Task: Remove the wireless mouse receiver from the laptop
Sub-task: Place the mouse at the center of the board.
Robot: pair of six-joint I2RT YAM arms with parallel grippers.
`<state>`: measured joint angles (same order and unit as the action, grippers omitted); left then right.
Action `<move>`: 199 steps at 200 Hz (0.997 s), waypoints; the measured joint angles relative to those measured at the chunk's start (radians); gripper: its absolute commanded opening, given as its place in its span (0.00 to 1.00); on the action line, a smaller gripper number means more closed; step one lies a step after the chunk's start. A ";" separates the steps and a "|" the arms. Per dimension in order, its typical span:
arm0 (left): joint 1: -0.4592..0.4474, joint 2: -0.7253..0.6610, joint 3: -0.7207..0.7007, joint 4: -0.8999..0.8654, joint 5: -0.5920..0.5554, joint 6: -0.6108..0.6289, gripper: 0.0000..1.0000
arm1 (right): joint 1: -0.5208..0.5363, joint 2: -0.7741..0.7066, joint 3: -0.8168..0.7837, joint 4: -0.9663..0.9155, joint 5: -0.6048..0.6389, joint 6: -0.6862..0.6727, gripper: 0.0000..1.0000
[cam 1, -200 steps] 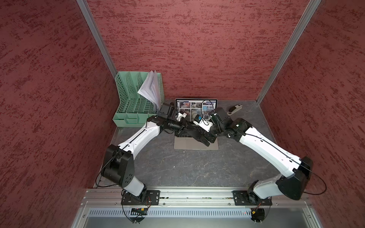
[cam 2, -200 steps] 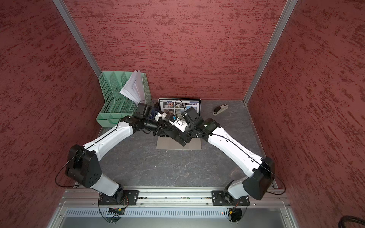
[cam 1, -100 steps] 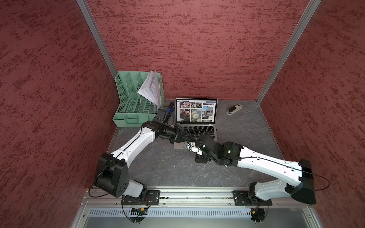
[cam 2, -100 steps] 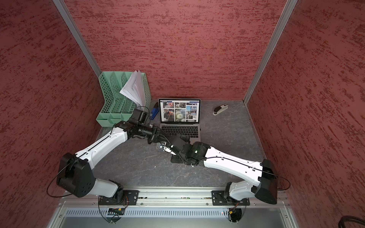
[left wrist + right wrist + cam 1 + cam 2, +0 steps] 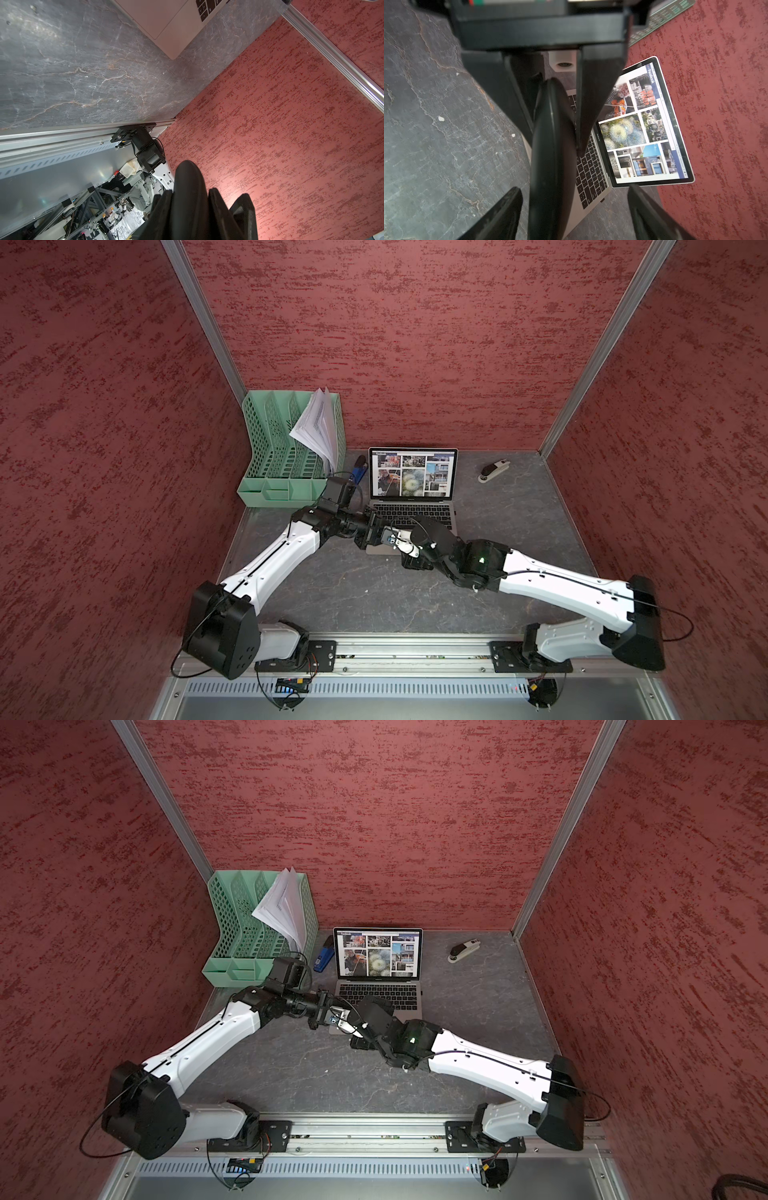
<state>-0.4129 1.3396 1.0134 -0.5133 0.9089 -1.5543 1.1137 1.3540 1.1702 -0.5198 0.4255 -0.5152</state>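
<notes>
- Just now the right gripper (image 5: pixel 571 189) began to narrow its jaws. They are wide apart and stand on both sides of the black mouse (image 5: pixel 550 145) without touching it, so this gripper holds nothing.
- The left gripper (image 5: pixel 375 531) is closed on that mouse and presents it on its edge, just in front of the front-left corner of the laptop (image 5: pixel 378 992).
- The wireless mouse receiver (image 5: pixel 602 200) sits plugged into the right edge of the laptop, beside the keyboard. No gripper is near it.
- For the task this means, as I judge, that the arms are busy passing the mouse from left to right. The real step, pulling the receiver out, is not yet begun. After the handover one gripper must be free to go to the right edge of the laptop.
- One second ago both grippers were over the laptop keyboard, close to the screen. Now they have drawn back and meet at its front-left corner.
- The right jaws were at their widest then and are a little narrower now. The left grip is unchanged, and the laptop has not moved.
</notes>
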 measured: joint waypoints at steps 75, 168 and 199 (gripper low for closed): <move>-0.023 0.004 0.004 0.047 0.003 -0.032 0.00 | 0.000 0.001 0.000 0.000 -0.030 0.003 0.51; -0.025 0.011 0.004 0.065 0.009 -0.092 0.26 | 0.001 0.008 0.000 0.008 -0.009 -0.016 0.00; -0.024 0.014 0.008 0.093 0.011 -0.045 1.00 | 0.001 0.013 0.007 0.001 -0.008 -0.012 0.00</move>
<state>-0.4366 1.3540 1.0218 -0.4198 0.9203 -1.5993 1.1149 1.3670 1.1774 -0.5190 0.4179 -0.5270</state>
